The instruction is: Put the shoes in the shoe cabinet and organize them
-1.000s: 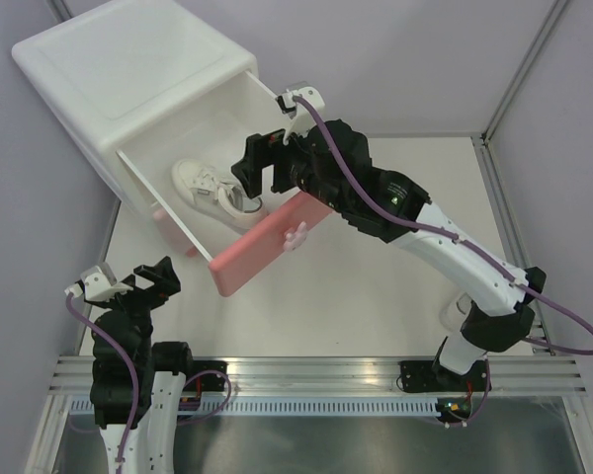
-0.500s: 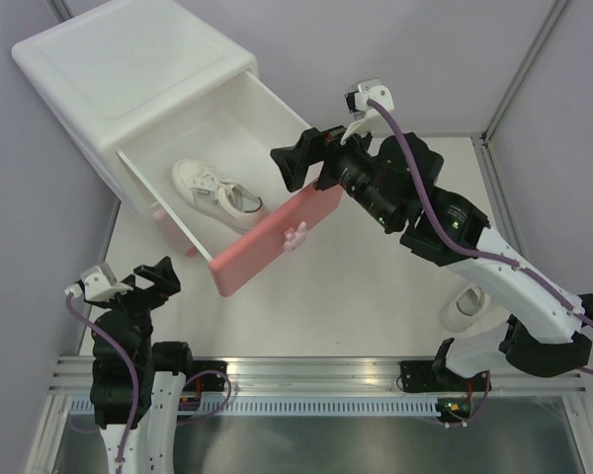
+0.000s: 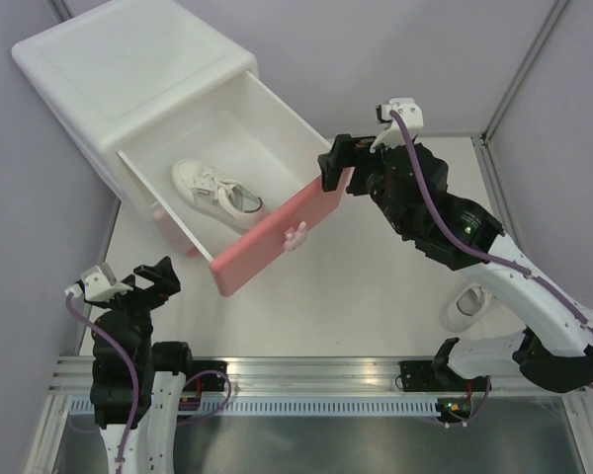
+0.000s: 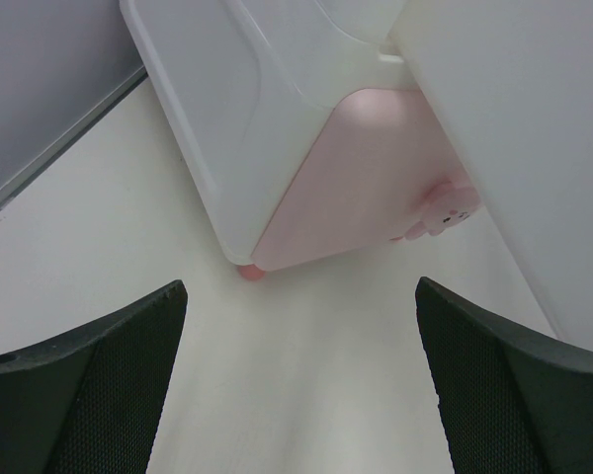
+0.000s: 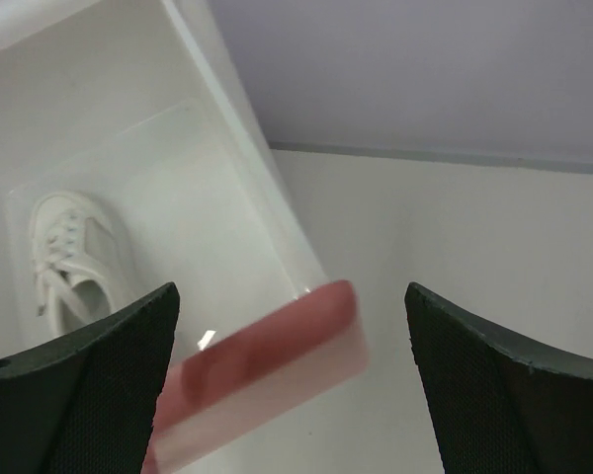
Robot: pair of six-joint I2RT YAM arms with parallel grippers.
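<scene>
Shoe cabinet point(image 3: 128, 79): far left of counter point(image 3: 376, 286), upper drawer point(image 3: 267, 242) (darker pink front) pulled out.
Shoe point(image 3: 215, 191): lying inside that drawer.
Second shoe point(image 3: 466, 304): on counter, by right arm's base.
Right fingers point(image 5: 514, 395): spread wide, empty, above drawer's front right corner.
Left fingers point(image 4: 79, 385): spread wide, empty, low before cabinet.

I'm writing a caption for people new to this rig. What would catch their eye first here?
The white cabinet at the far left stands out, its upper drawer with the pink front pulled wide open and one white sneaker lying inside. The right gripper hangs open beside the drawer's right front corner. A second sneaker sits on the table near the right arm's base.
</scene>
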